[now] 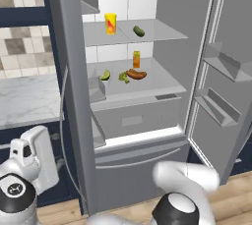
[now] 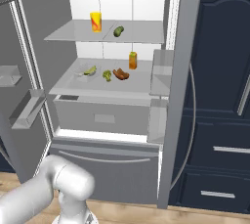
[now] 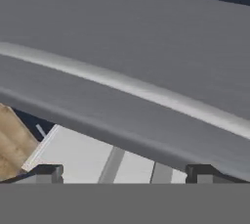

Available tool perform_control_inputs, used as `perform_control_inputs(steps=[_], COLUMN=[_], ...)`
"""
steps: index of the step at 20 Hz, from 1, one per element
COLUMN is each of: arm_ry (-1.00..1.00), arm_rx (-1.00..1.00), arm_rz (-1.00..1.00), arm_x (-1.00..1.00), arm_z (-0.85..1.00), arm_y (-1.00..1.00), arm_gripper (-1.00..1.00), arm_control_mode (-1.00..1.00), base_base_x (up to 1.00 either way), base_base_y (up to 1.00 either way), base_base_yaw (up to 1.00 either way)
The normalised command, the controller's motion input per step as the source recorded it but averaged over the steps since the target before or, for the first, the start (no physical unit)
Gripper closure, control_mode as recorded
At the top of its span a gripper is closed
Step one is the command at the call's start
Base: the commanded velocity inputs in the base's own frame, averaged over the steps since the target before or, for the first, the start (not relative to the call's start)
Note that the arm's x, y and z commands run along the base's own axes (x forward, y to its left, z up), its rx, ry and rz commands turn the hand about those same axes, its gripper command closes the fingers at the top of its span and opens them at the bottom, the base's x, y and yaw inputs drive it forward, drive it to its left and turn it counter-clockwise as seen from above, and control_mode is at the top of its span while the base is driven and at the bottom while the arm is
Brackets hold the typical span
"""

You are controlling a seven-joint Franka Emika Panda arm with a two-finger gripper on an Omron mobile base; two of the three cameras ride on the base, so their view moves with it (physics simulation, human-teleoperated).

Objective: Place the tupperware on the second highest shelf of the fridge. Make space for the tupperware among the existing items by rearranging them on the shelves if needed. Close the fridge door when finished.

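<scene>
Tupperware (image 2: 89, 71) lengthwise along shelf (image 2: 97, 88) front

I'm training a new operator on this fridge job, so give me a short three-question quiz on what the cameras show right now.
1. True or false: both doors of the fridge stand open.
2. Which item shares the upper shelf with the yellow cup? A) cucumber B) orange bottle C) sausage in bun
3. Fill in: the tupperware sits on the same shelf as the orange bottle, at that shelf's ____ end as seen in the base views.

Key: 1 true; 2 A; 3 left. In the hand view the gripper is open, facing the fridge's grey left door and its bar handle.
</scene>
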Motion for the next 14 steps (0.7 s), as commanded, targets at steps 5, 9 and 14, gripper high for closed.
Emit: perform_control_inputs(steps=[5, 9, 14], arm_ry=[0.02, 0.0, 0.1], arm_rx=[-0.2, -0.08, 0.0], arm_rz=[-0.03, 0.0, 0.0], arm_x=[0.35, 0.15, 0.4], arm_z=[-0.59, -0.54, -0.33], arm_y=[0.27, 0.03, 0.0], arm_gripper=[-1.0, -1.0, -1.0], arm_control_mode=[-1.0, -1.0, -1.0], base_base_x=[0.0, 0.0, 0.0], base_base_y=[0.0, 0.0, 0.0], base_base_yaw=[0.0, 0.0, 0.0])
